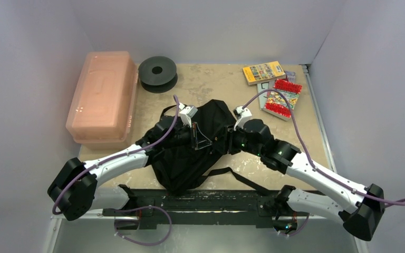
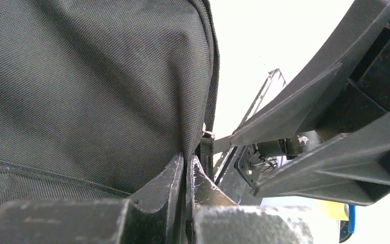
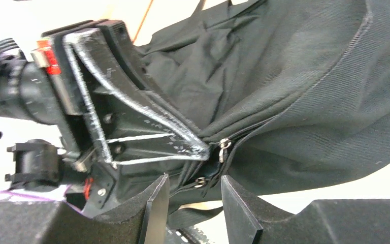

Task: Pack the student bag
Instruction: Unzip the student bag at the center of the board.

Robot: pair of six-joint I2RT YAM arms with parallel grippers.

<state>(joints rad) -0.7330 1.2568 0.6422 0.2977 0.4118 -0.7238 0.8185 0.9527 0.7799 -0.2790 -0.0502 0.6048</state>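
Beige tabletop [image 1: 211,79]. Left pincer [image 2: 187,160] pressed together on zip edge of student bag [image 1: 182,168], centre of tabletop; right pincer [image 3: 194,184] spread astride zip pulls [image 3: 224,148], gripping nothing. Step judged: opening bag. Next: close on pull, draw along zip.

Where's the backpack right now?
Top view: the black backpack lies mid-table, right of the pink box and nearer than the black spool. The left gripper is shut on its edge; the right gripper is open.
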